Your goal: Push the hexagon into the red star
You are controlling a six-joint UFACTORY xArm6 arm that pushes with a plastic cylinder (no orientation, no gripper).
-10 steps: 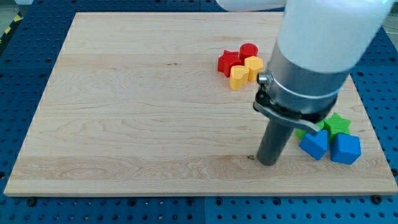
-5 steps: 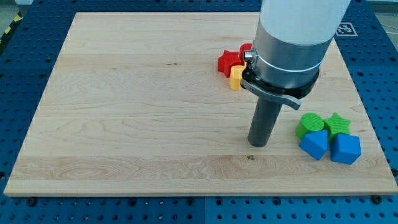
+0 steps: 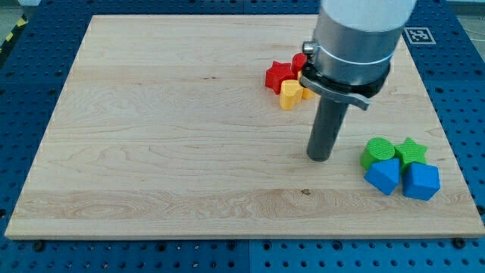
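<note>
The red star [image 3: 278, 75] lies on the wooden board [image 3: 151, 129] at the view's upper right. A yellow heart [image 3: 290, 94] touches its lower right side. The yellow hexagon [image 3: 307, 92] is mostly hidden behind the arm; only a sliver shows. A red cylinder [image 3: 300, 62] peeks out above it. My tip [image 3: 319, 158] rests on the board below this cluster, to the view's left of the green and blue blocks, touching no block.
A green cylinder [image 3: 377, 151], a green star [image 3: 411, 150], and two blue blocks [image 3: 383, 176] [image 3: 420, 182] sit together at the view's lower right. The arm's wide body [image 3: 355, 38] covers the board's upper right.
My tip has moved from near the blue blocks toward the view's left and then upward, closer to the yellow and red cluster. No block has moved.
</note>
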